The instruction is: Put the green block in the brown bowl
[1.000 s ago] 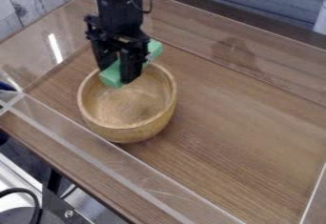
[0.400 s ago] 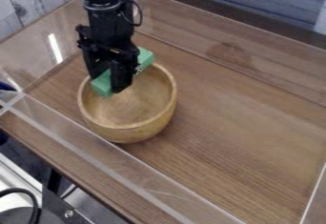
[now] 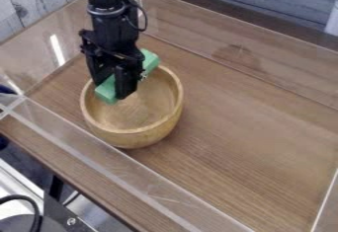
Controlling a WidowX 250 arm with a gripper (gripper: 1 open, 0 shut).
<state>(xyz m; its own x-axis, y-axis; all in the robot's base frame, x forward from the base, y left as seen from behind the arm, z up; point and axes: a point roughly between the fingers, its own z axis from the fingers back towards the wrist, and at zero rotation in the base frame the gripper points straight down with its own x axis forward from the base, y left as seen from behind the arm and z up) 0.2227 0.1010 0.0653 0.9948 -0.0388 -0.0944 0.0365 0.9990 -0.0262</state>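
Over brown bowl [image 3: 132,117], tilted green block [image 3: 136,71]

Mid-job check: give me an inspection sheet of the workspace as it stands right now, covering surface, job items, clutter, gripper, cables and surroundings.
Surface: wooden table, bare around the bowl, with a clear barrier along the near edge.
Job's things: green block held tilted over the rear rim of the brown bowl, its lower end inside the bowl; not yet released.
Clutter: nothing seen.
Gripper: gripper pointing down, shut on the green block.
Cables: black cable at the lower left corner, off the table.
Surroundings: light plank wall behind, upper left.
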